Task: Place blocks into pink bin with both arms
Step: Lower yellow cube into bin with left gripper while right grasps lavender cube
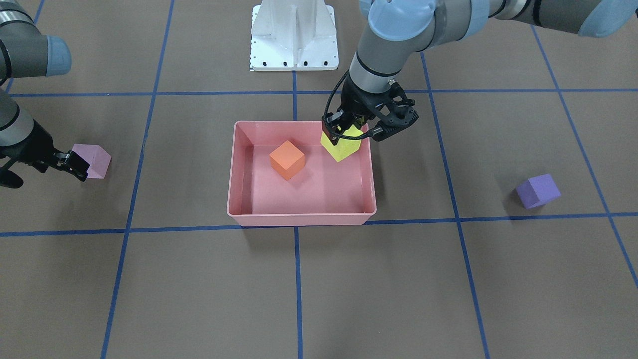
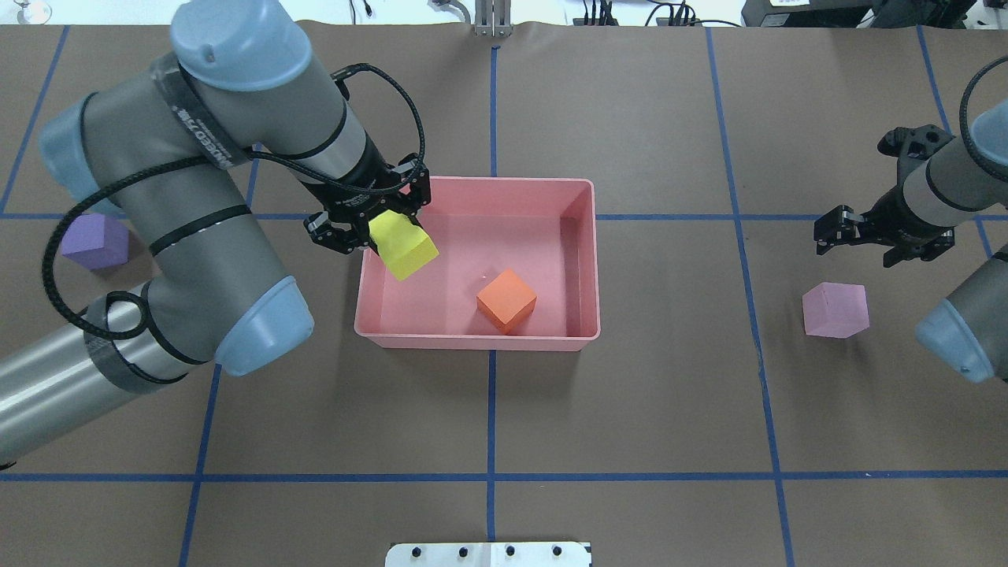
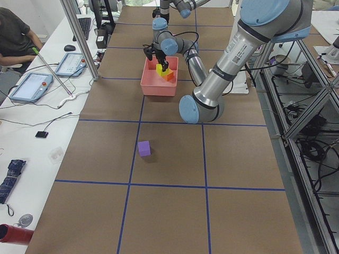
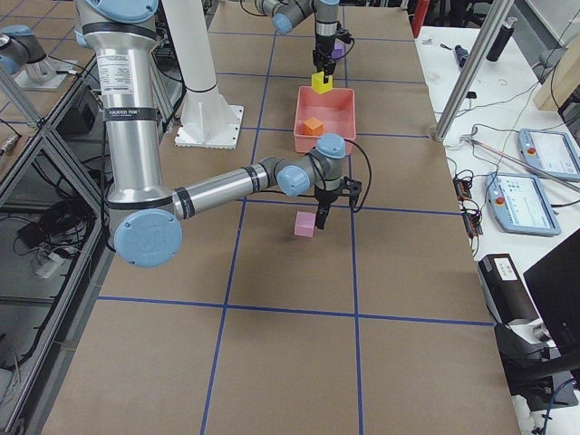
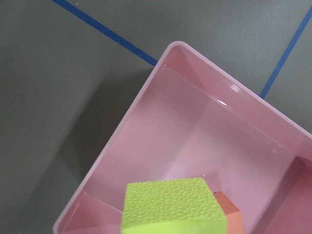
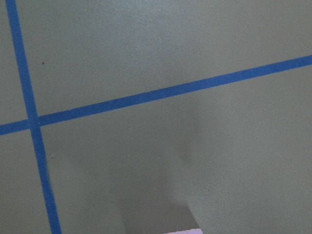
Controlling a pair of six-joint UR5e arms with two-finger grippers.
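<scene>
Left jaws were clenched on the tilted yellow block (image 2: 403, 246), over the 9 o'clock side of the pink bin (image 2: 472, 337). I judged release there could clip the rim, spilling it onto the surface (image 2: 630, 409). Right jaws stood spread, empty, beside the light pink block (image 2: 835, 309).

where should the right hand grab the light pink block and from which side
Pinch the light pink block across two opposite side faces, coming straight down from above. It is a small cube resting flat on the table, top face clear and no other block near it, so the open right hand close by has room on every side.
</scene>
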